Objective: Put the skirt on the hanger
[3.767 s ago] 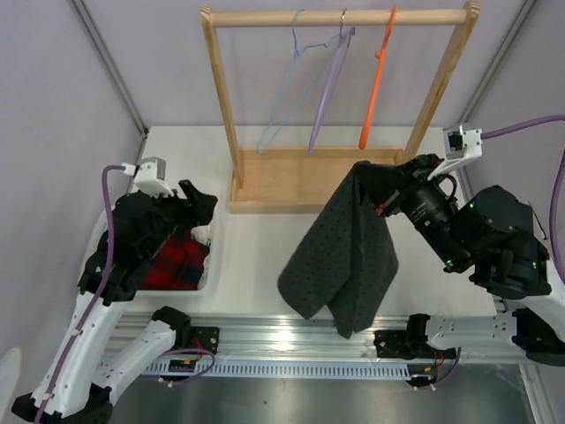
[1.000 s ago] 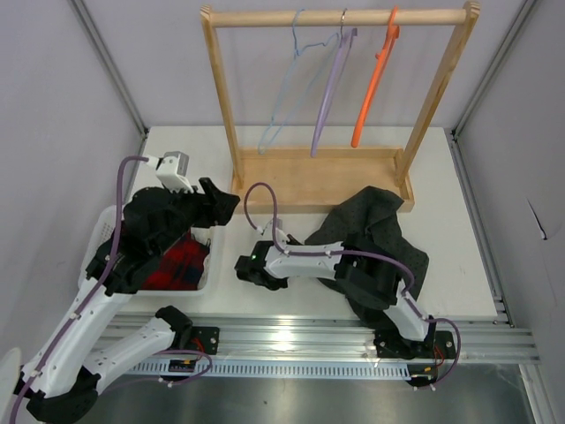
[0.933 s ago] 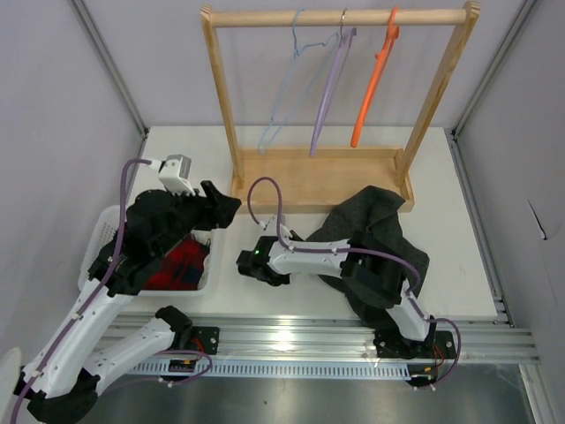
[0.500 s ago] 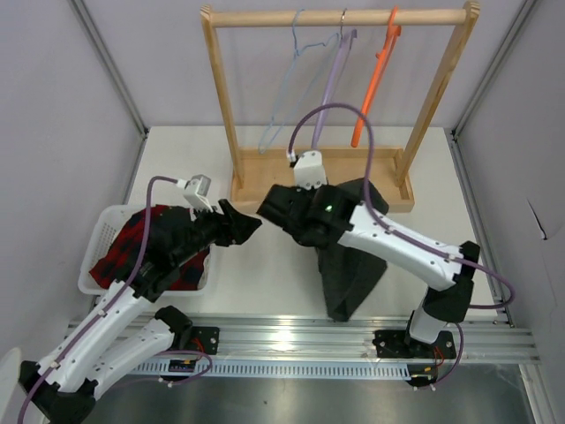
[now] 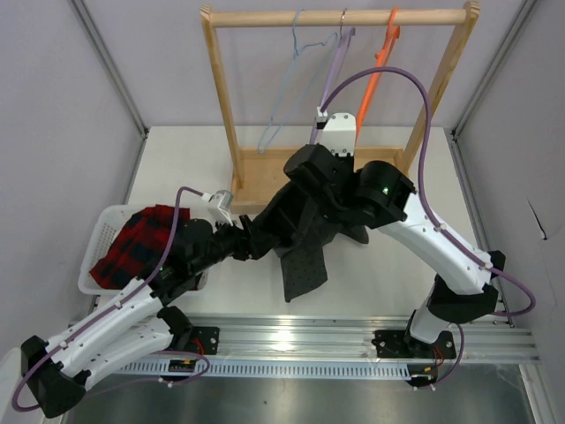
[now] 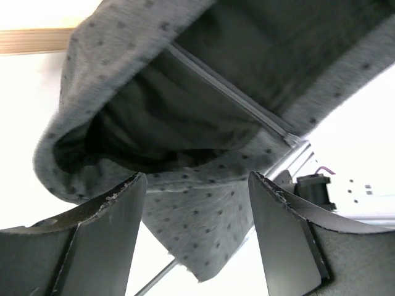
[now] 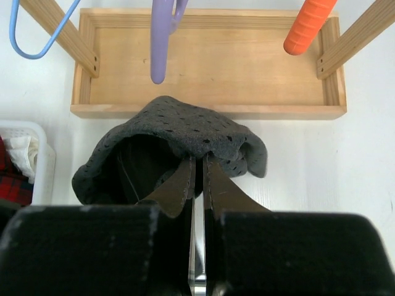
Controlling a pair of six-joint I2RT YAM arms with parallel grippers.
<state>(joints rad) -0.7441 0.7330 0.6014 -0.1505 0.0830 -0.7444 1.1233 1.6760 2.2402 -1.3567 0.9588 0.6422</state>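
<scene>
A white table [image 5: 441,194] runs from my two bases back to a pale wall. Nearest me on the left, a white basket [image 5: 95,256] holds a red-and-navy plaid garment [image 5: 137,243]. My left gripper [image 5: 256,231] reaches in toward the middle of the table with its fingers [image 6: 105,240] spread wide apart and clamped on nothing. In the left wrist view the open mouth of the skirt [image 5: 300,256] hangs just beyond their tips, showing dark lining and a zip; I cannot tell if they touch the cloth. The skirt is charcoal with tiny dots. It is lifted off the table and droops in a loose fold between my two arms. My right gripper [image 5: 300,196] comes down from above, its fingers [image 7: 179,185] pressed together on a bunched edge at the top of the cloth. Beyond stands a wooden rack [image 5: 313,190] with a tray base. From its top rod hang, left to right, the light-blue hanger [image 5: 282,88], a lilac hanger [image 5: 331,84] and an orange hanger [image 5: 375,75]. The light-blue hanger is bare, well apart from the skirt.
</scene>
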